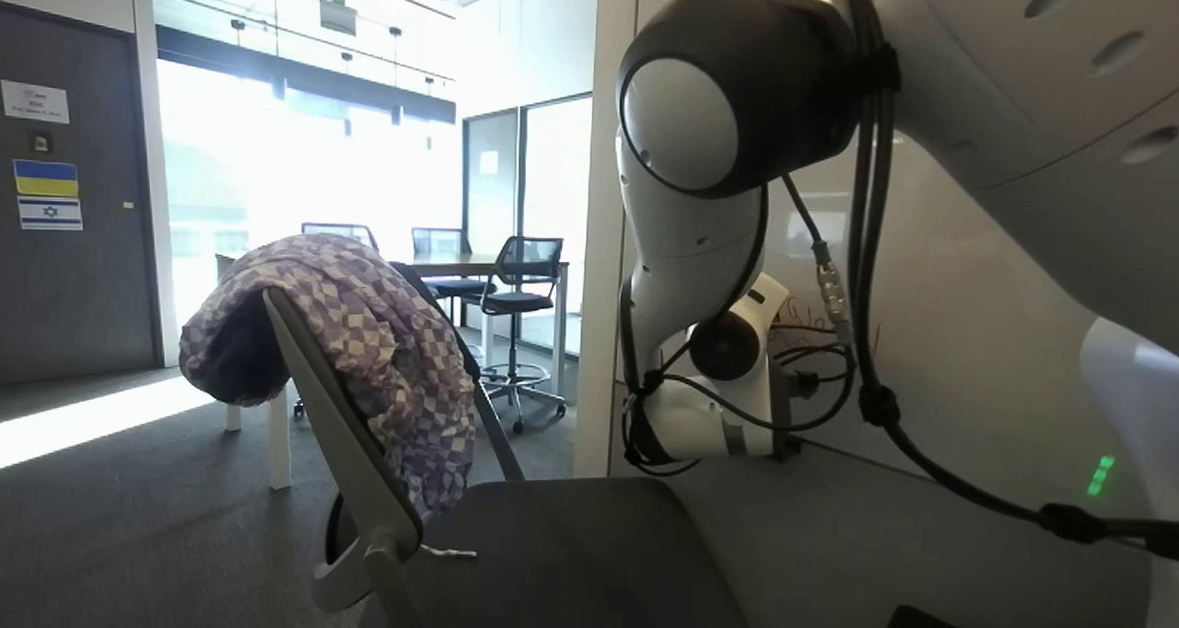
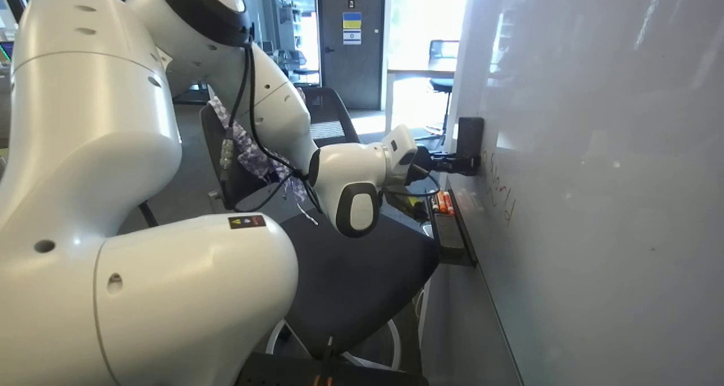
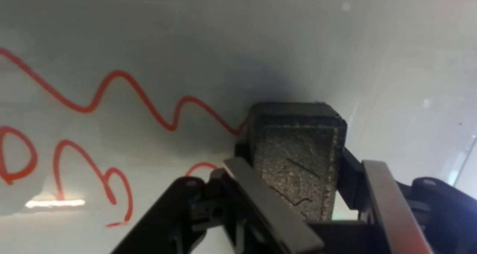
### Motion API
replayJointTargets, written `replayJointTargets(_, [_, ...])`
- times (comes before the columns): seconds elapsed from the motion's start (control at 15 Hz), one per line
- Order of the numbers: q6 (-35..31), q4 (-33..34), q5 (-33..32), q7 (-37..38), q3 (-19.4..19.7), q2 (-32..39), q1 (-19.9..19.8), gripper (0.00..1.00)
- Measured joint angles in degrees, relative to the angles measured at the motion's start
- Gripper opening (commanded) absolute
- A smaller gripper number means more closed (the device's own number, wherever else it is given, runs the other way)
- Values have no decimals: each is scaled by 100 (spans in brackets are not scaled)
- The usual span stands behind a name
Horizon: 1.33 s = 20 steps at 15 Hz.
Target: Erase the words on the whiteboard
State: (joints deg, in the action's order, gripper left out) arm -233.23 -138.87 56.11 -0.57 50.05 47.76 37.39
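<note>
The whiteboard [image 2: 622, 205] rises upright beside the arm and also shows in an exterior view [image 1: 967, 370]. The words [image 3: 171, 127] are thin red handwriting on it, with a wavy line above letters; they also show in both exterior views [image 2: 498, 183] [image 1: 801, 315]. My gripper [image 3: 296, 162] is shut on a black eraser [image 3: 298, 142], one finger on each side. The eraser [image 2: 470, 137] stands upright at the board face, at the far end of the writing. It covers the wavy line's right end. I cannot tell whether it presses on the board. In an exterior view the arm hides the fingers.
A tray ledge [image 2: 465, 233] along the board's lower edge holds several orange-capped markers [image 2: 444, 202]. A dark chair [image 2: 362, 278] stands under the wrist, with a checkered garment [image 1: 368, 333] over its back. Loose cables [image 1: 866, 241] hang along the arm.
</note>
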Motion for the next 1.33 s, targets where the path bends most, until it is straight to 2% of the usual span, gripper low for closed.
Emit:
replayJointTargets(0.2, [-143, 436, 1300, -614, -801, -10, -493, 33])
replayJointTargets(0.33, [-427, 681, 1997, -880, -1461, -17, -1005, 33])
replayJointTargets(0.53, [-908, 867, 2646, -917, -2355, -37, -1806, 33])
replayJointTargets(0.6, [-858, 873, 2876, -889, -2434, -25, -1882, 33])
replayJointTargets(0.8, [-831, 815, 3438, -641, -2445, -4, -1927, 33])
replayJointTargets(0.93, [-842, 676, 3616, -295, -2260, -10, -1774, 33])
replayJointTargets(1.13, [-848, 450, 3647, 270, -1790, -8, -1322, 33])
replayJointTargets(1.27, [-815, 397, 3641, 415, -1475, 3, -1044, 33])
replayJointTargets(1.33, [-849, 414, 3597, 417, -1442, -9, -1013, 33])
